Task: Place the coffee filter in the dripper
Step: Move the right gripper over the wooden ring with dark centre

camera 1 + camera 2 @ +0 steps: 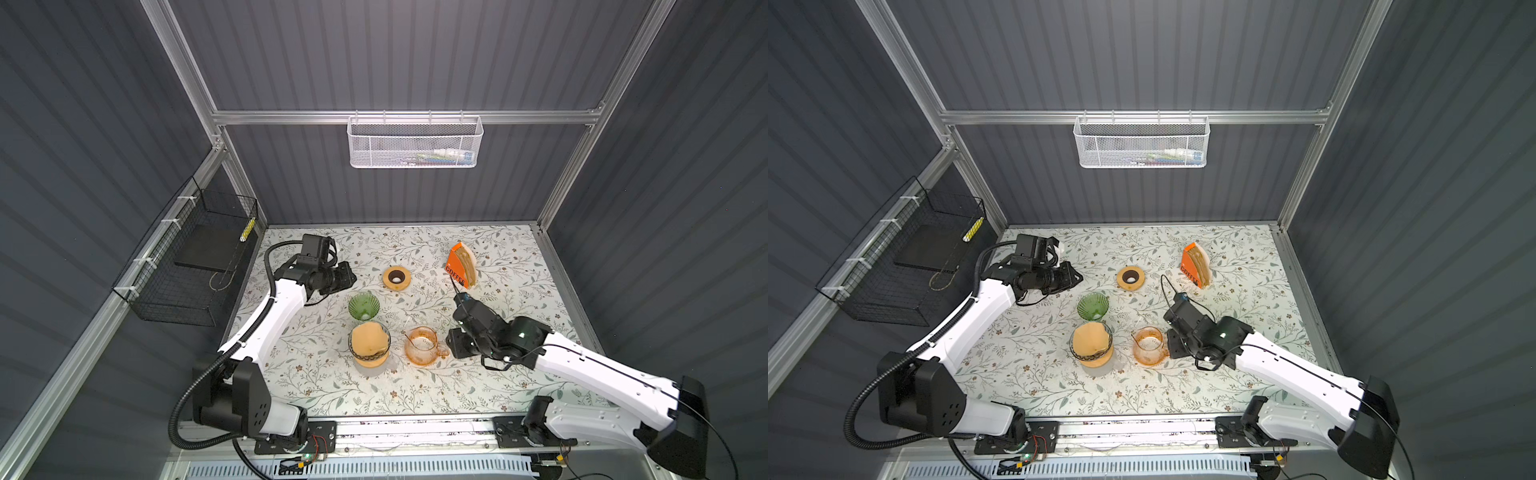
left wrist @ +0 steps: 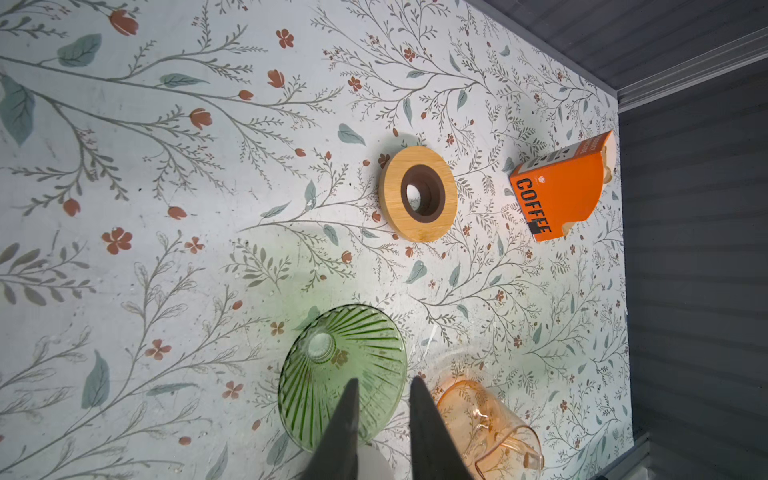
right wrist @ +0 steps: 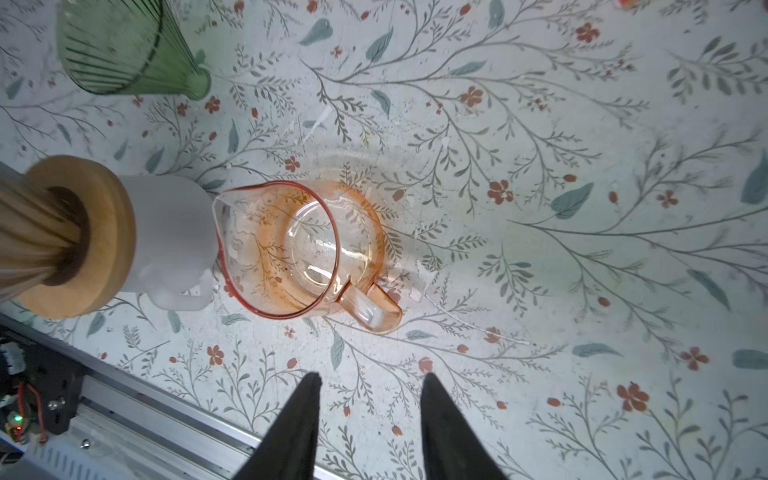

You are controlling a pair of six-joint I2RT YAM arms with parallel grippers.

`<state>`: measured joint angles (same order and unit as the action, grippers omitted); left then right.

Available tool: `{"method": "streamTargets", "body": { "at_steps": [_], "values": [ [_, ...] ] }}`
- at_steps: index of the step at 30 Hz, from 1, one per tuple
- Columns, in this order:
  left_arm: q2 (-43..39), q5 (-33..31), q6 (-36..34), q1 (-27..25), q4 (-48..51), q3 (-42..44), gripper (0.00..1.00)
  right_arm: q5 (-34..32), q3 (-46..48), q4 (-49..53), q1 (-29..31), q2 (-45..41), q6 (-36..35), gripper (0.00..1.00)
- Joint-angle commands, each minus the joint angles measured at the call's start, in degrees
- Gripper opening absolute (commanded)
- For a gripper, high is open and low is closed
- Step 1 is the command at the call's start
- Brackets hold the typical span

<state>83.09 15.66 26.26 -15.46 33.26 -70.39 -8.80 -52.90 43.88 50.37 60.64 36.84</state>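
A brown coffee filter (image 1: 365, 338) (image 1: 1088, 338) lies inside a clear glass dripper (image 1: 389, 338) (image 1: 1111, 337). That dripper sits on a wooden ring on a frosted white mug (image 3: 166, 237) near the table's front. A second, green glass dripper (image 1: 364, 306) (image 2: 345, 374) stands empty just behind it. My left gripper (image 1: 350, 277) (image 2: 384, 380) hovers behind and left of the green dripper, open by a narrow gap, with nothing between its fingers. To the right of the orange pitcher, my right gripper (image 1: 452, 343) (image 3: 372, 376) is open and empty above the table.
An orange glass pitcher (image 1: 422, 344) (image 3: 299, 249) stands right of the mug. A loose wooden ring (image 1: 397, 277) (image 2: 417, 193) and an orange box of filters (image 1: 460, 266) (image 2: 557, 187) are farther back. A black wire basket (image 1: 187, 266) hangs on the left wall and a white one (image 1: 415, 141) on the back wall.
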Motion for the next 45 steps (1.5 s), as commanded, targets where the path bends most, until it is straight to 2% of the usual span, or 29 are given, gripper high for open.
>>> {"method": "streamTargets", "body": {
  "at_steps": [1, 5, 7, 12, 21, 24, 27, 33, 41, 45],
  "values": [
    [0.56, 2.03, -0.74, -0.45, -1.71, -2.64, 0.24, -1.67, -5.45, 3.37, -2.83, -0.55, -2.63, 0.43],
    [1.38, 2.62, -0.26, -0.47, -1.58, -3.33, 0.24, 2.33, -12.67, 0.61, -7.9, 4.9, -8.22, 0.45],
    [1.36, 2.11, -0.12, -0.42, -1.1, -3.67, 0.24, 5.58, -16.34, -2.22, -10.37, 9.41, -11.02, 0.45],
    [0.1, 1.25, 0.59, -0.5, -0.4, -3.88, 0.24, 8.63, -25.55, -9.34, -13.23, 23.16, -15.57, 0.46],
    [-3.34, 0.13, 1.19, -0.49, -0.52, -2.6, 0.25, 13.1, -42.47, -11.95, -16.08, 51.02, -11.85, 0.44],
    [-2.59, 1.58, 1.53, -0.45, -0.52, -2.57, 0.25, 11.61, -45.62, -12.74, -16.16, 57.07, -11.37, 0.44],
    [-2.66, 2.8, 1.95, -0.53, -0.79, -2.13, 0.25, 9.91, -46.7, -13.09, -16.37, 60.67, -10.35, 0.44],
    [-5.19, 1.94, 1.62, -0.51, -0.59, -0.39, 0.25, 11.77, -48.72, -13.58, -16.68, 66.17, -9.16, 0.47],
    [-6.19, 1.42, 0.42, -0.47, 0.13, 0.6, 0.25, 11.06, -49.59, -15.72, -16.71, 68.04, -7.33, 0.48],
    [-6.31, 1.46, -0.05, -0.48, 0.19, 0.84, 0.25, 11.12, -53.37, -13.66, -16.7, 70.98, -7.13, 0.49]
  ]
}}
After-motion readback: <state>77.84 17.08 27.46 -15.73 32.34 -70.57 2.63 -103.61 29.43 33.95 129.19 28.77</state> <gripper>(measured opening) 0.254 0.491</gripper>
